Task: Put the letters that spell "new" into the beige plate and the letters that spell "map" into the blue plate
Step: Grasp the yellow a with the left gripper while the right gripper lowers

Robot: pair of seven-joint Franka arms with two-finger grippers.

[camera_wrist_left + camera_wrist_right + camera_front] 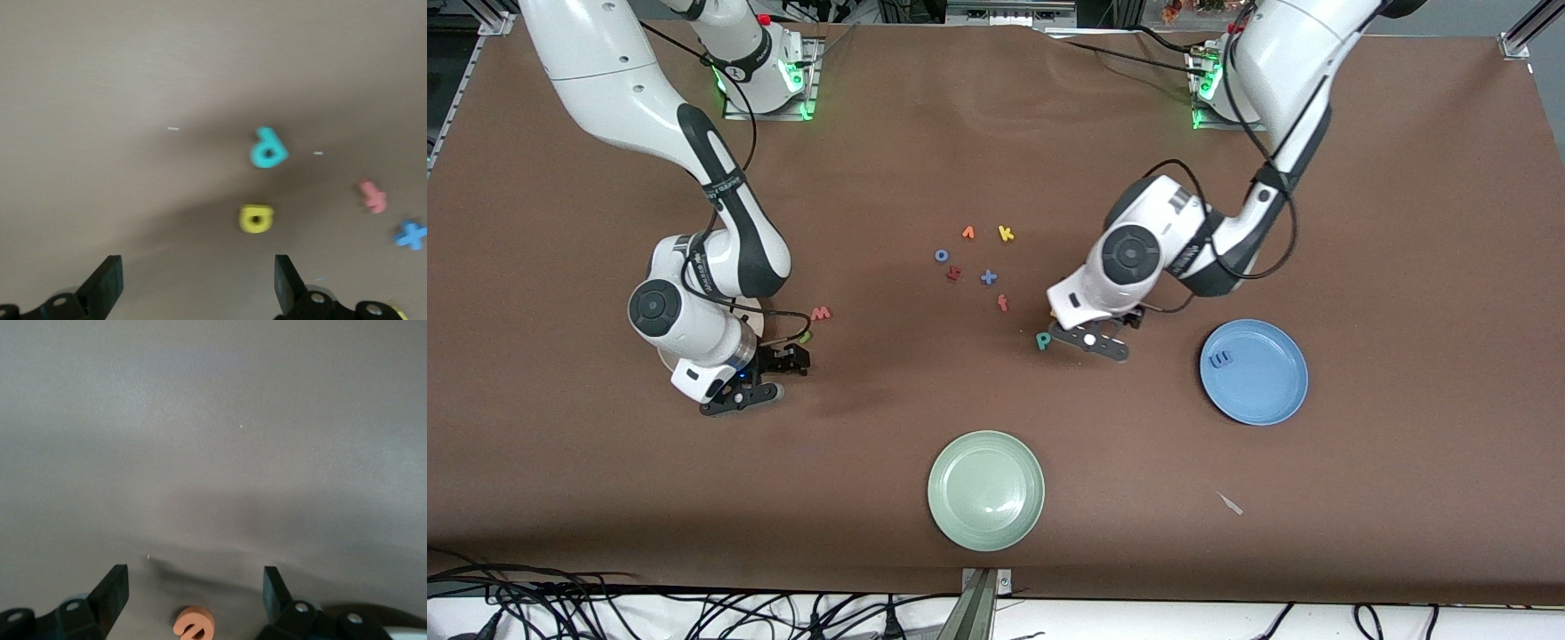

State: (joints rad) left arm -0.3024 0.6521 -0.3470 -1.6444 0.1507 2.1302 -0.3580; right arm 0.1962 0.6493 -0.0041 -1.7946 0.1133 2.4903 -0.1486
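Nearest the front camera lies a round pale green plate (985, 490), not wanted by the task. Farther off, toward the left arm's end of the counter (1405, 222), sits the round sky-blue plate (1263, 391) with the small blue foam m (1220, 358) already in it.

Over the tiny teal foam p (1043, 340) and the tiny yellow foam a (256, 219) the left pincer (199, 283) is hung, its jaws spread wide and empty.

Toward the right arm's end, the right pincer (195, 597) is held low with its jaws apart around the little orange foam e (194, 622), not seen to be touching it. Just beside it lie the pink-red foam w (821, 313) and the green foam n (805, 337). The cream-beige plate (758, 309) is mostly hidden under that arm.

Foam letters of this kind are judged light, soft and springy. A low, gentle pinch across the outer flanks would be called for, since a hard squeeze could flick one away.
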